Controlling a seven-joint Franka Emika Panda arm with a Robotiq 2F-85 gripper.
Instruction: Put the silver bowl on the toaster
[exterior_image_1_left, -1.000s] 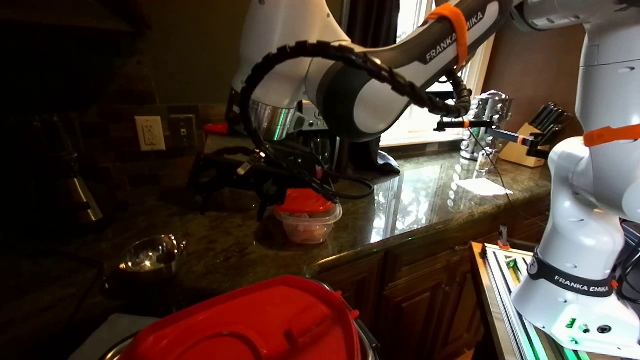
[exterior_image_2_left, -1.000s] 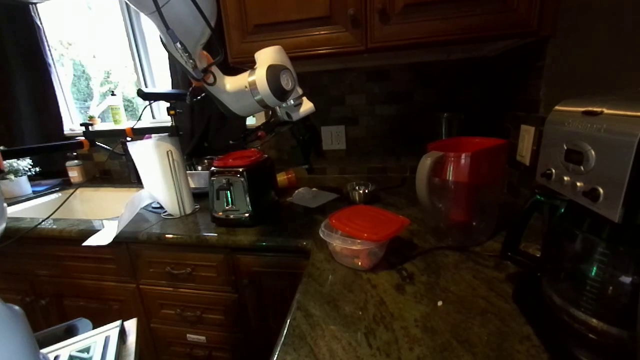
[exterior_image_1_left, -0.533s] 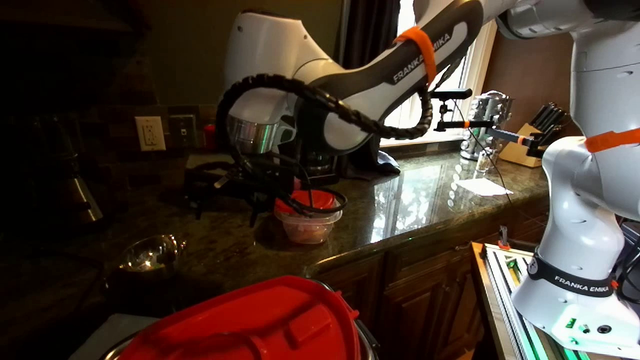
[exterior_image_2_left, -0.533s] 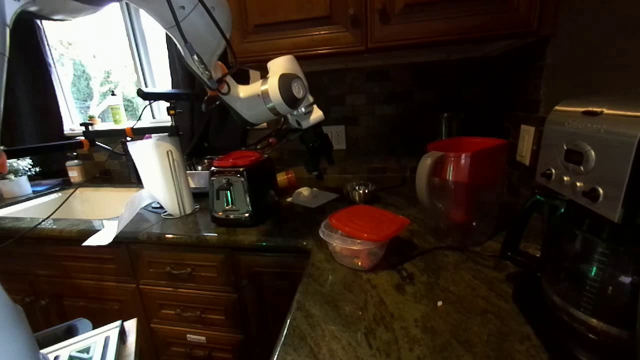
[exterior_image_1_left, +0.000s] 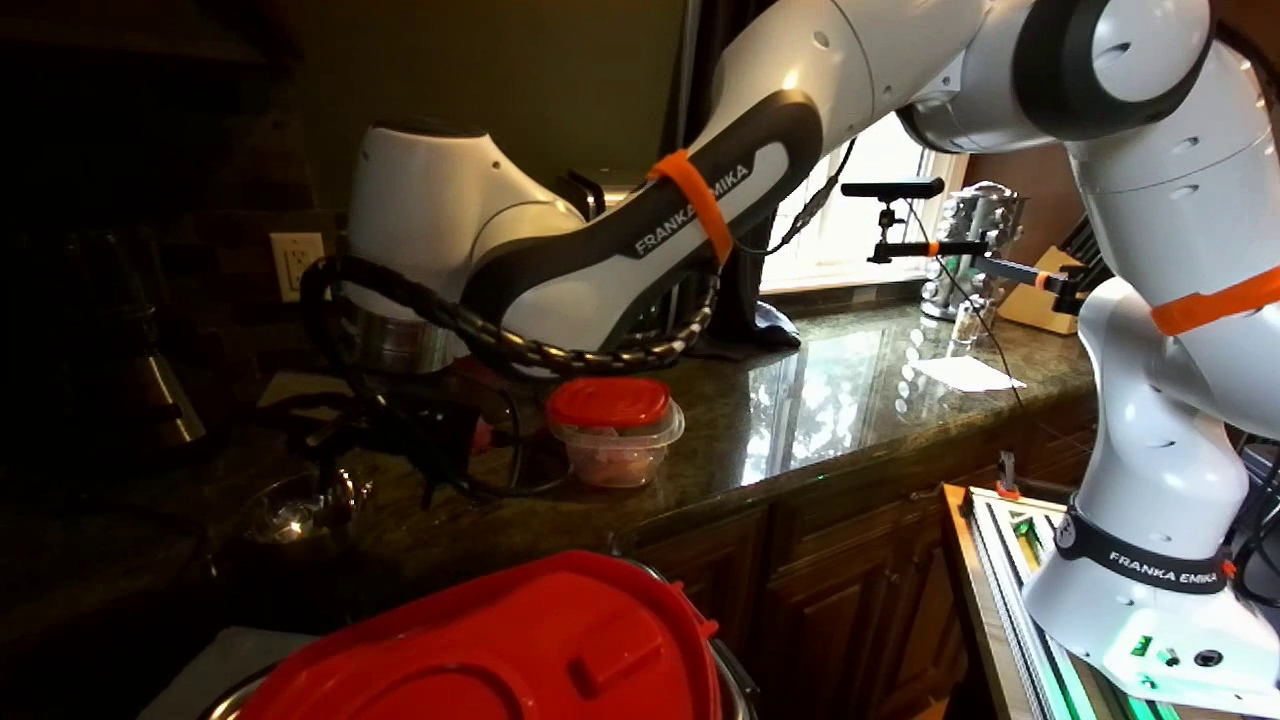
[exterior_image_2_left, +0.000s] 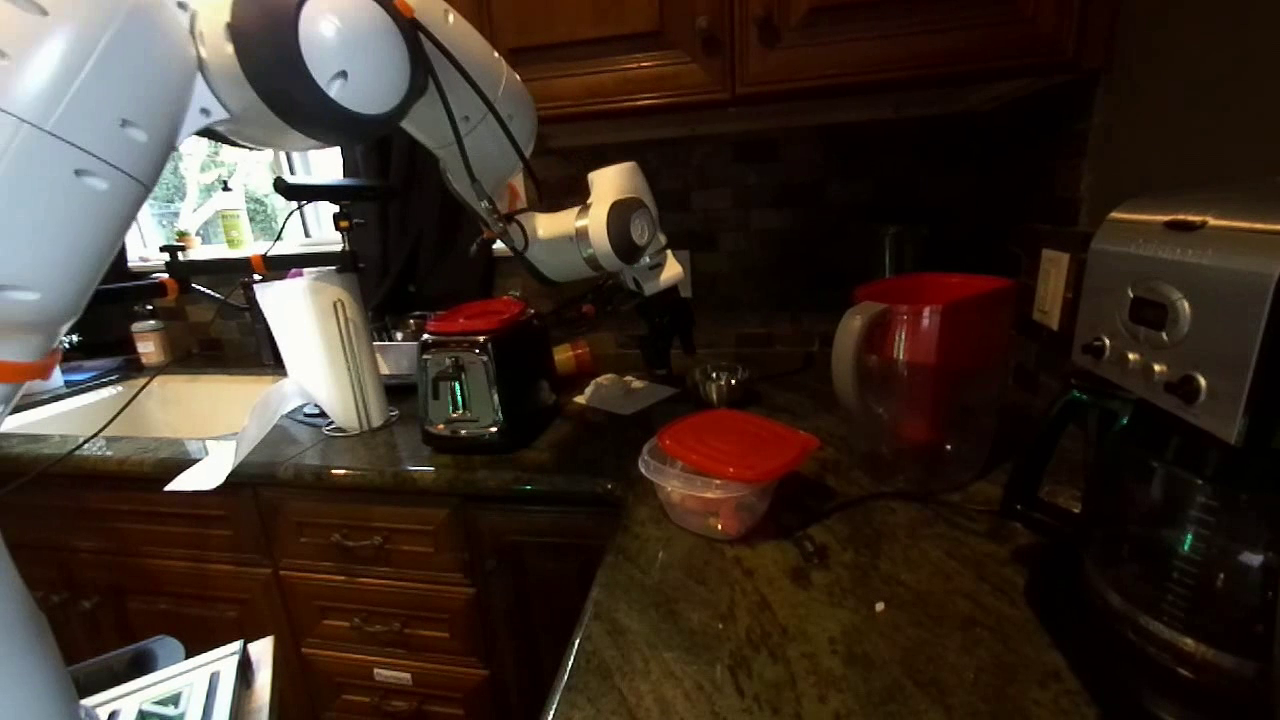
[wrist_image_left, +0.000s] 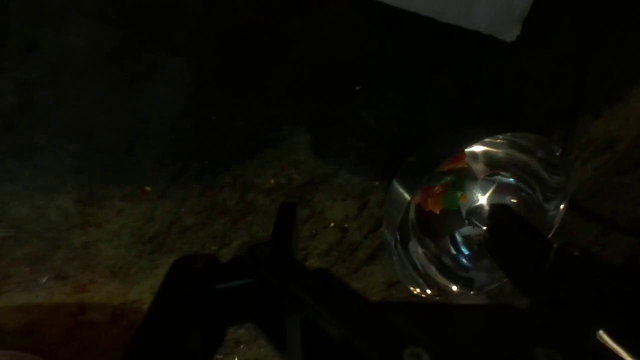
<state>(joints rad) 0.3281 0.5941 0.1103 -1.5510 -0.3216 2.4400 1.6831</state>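
The silver bowl stands upright on the dark counter; it also shows in an exterior view and in the wrist view. Red, orange and green patches show inside it; I cannot tell whether they are contents or reflections. The toaster, chrome and black, stands left of the bowl with a red lid on top. My gripper is above and beside the bowl. In the wrist view the gripper is open: its right finger overlaps the bowl, its left finger is over bare counter. Nothing is held.
A clear tub with a red lid stands near the bowl. A red-topped pitcher and a coffee maker are at the right. A white sheet lies between toaster and bowl. A paper towel roll stands left of the toaster.
The arm has come down and moved toward the bowl: leftward and down in an exterior view, rightward and down in the other exterior view. The bowl and toaster have not moved.
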